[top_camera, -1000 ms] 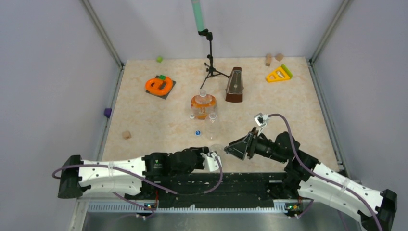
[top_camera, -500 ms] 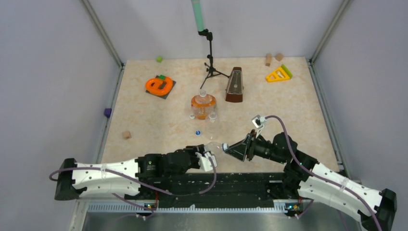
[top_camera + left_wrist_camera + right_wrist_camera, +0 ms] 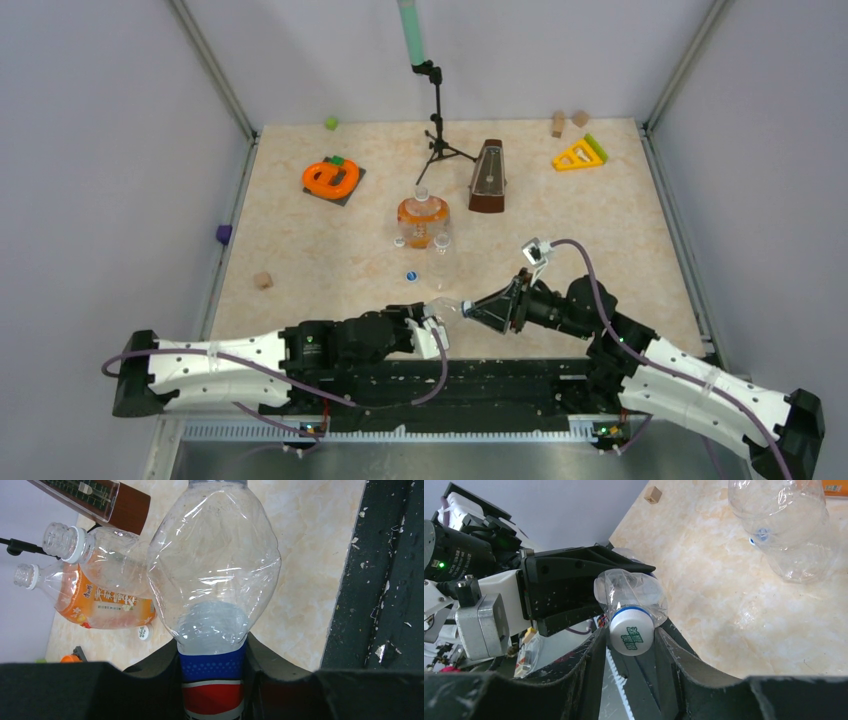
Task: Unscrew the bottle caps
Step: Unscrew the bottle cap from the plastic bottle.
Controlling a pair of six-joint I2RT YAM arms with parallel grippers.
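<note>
The left fingers (image 3: 428,321) hold a clear bottle (image 3: 451,307) sideways over the near middle of the worktop (image 3: 300,250). The right fingers (image 3: 489,303) are at its other end. Farther off stand an orange bottle (image 3: 422,215) and a second clear bottle (image 3: 440,265), near 1 blue cap (image 3: 411,275).

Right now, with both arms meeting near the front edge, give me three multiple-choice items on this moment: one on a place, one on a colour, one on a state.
1. Where is the white cap with green print?
A: on a plate. B: inside a drawer. C: between the fingers of the right gripper.
2. What colour is the loose cap lying on the table?
A: blue. B: red. C: yellow.
3. How is the left gripper?
A: open and empty. B: shut on the blue-labelled bottle. C: shut on a wooden spoon.

Answers: 1 C, the right wrist view shows a finger on either side of it. 2 A, the top view shows it as a small blue disc. 3 B, its jaws clamp the bottle at the label.
</note>
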